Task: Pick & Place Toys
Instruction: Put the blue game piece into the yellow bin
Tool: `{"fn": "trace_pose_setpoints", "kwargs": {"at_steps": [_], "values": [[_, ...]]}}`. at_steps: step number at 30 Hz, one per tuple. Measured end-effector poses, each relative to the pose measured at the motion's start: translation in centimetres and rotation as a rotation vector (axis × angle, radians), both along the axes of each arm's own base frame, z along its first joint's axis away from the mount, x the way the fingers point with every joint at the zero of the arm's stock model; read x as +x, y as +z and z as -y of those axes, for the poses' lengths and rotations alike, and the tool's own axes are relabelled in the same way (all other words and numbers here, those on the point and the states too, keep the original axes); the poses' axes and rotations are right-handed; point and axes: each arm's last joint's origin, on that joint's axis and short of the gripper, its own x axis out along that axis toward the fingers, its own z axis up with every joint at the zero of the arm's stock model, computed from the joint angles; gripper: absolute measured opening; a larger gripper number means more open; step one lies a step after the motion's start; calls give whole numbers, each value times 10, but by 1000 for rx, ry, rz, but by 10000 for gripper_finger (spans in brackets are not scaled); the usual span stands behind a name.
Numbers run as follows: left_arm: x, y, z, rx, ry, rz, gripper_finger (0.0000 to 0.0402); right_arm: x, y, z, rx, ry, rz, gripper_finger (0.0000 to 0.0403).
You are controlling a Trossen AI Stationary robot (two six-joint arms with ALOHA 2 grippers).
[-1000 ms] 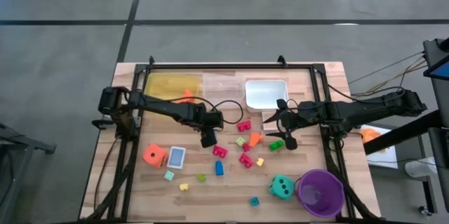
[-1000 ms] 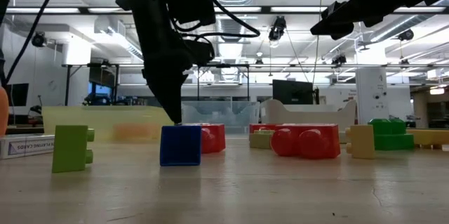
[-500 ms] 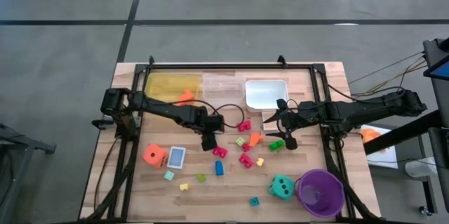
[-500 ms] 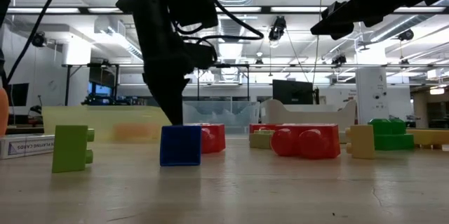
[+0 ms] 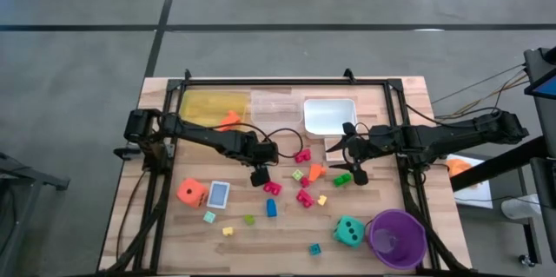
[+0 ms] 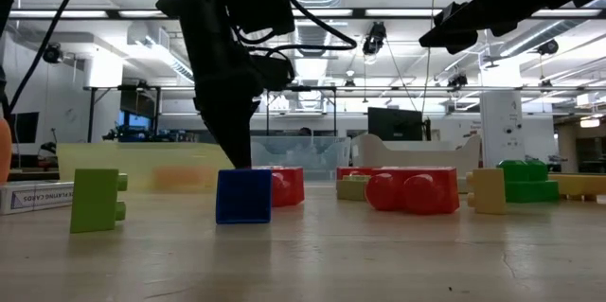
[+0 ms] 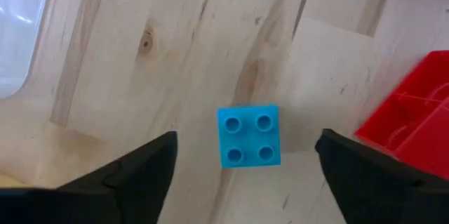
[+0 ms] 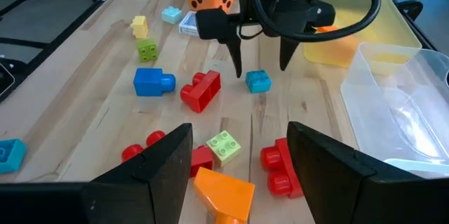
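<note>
A: Starting at the left, what sits beside the orange die point(image 5: 191, 193)?

B: A flat card point(image 5: 218, 194), just to its right. At table height a box edge at the far left reads "PLAYING CARDS" point(image 6: 36, 194); nothing else is legible.

A: And the left gripper point(image 8: 258, 61)?

B: It hangs right of that die, near the table's middle, fingers spread apart, gripping nothing. A small light-blue block point(image 7: 248, 135) lies on the wood between its fingertips, not touching either. Just beyond it lies a red block point(image 8: 200, 89).

A: Further right?

B: The right gripper point(image 5: 354, 166) hovers well right of the die, in front of the white tray point(image 5: 328, 115). Its fingers stand apart and empty above an orange block point(image 8: 224, 193), a lime block point(image 8: 223, 146) and more red ones. The teal die point(image 5: 349, 231) rests against the purple cup point(image 5: 397, 237) at the table's near right corner.
</note>
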Motion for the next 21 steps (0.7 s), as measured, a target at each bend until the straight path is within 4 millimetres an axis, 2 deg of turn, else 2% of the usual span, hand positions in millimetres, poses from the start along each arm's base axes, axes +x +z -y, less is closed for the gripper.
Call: {"fn": "trace_pose_setpoints", "kwargs": {"at_steps": [5,14,17,21], "values": [[0,-1,-1,28,-5,13,365,0,0,0,2,-1,0,230],[-9,-21,-1,32,-21,15,365,0,0,0,2,0,0,230],[-11,-25,-1,33,-24,11,355,0,0,0,2,0,0,230],[-12,-26,-1,29,-22,15,320,0,0,0,0,1,2,230]]}}
